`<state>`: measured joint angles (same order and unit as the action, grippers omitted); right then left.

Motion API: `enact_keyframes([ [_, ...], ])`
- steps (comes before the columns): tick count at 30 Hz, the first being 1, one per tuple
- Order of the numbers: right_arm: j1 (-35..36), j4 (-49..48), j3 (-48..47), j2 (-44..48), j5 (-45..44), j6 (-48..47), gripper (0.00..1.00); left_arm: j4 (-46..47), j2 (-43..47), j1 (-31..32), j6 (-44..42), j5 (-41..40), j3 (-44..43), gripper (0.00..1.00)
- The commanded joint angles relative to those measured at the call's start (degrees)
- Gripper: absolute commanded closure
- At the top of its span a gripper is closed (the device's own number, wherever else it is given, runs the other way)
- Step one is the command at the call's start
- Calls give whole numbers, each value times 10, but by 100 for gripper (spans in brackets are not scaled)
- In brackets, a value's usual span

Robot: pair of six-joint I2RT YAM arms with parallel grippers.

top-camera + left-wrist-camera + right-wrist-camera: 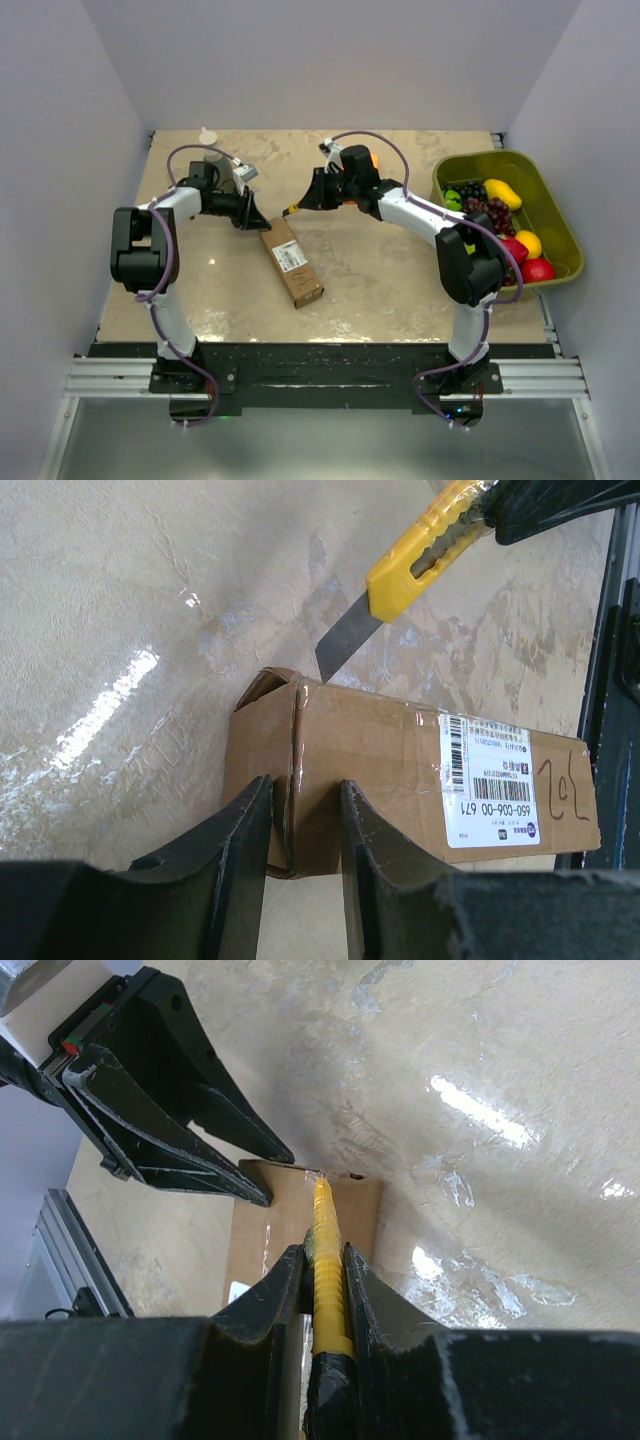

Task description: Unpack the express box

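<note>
The express box (291,262) is a brown carton with a white label (490,780), lying on the table between the arms. My left gripper (262,226) is narrowly open, its fingertips (262,795) resting over the box's far end edge (400,750). My right gripper (298,207) is shut on a yellow utility knife (325,1240). The knife's blade (345,640) touches the top edge of that same box end. The left gripper's fingers (200,1155) show beside the blade in the right wrist view, above the box (265,1240).
A green bin (556,215) of fruit stands at the right. A white bottle-like object (208,140) is behind the left arm. An orange object (374,159) sits behind the right wrist. The black rail (320,360) runs along the near edge.
</note>
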<state>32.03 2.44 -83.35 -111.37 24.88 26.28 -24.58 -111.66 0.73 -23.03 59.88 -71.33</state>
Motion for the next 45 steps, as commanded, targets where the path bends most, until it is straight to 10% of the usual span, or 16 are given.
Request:
enact_keyframes([
  [1, 4, -5, -28, -4, -11, -12, 100, -43, -44, 14, -19, -118, 44, 100],
  [45, 15, 9, -34, -6, -30, -30, 100, -28, -49, 15, -1, -115, 49, 100],
])
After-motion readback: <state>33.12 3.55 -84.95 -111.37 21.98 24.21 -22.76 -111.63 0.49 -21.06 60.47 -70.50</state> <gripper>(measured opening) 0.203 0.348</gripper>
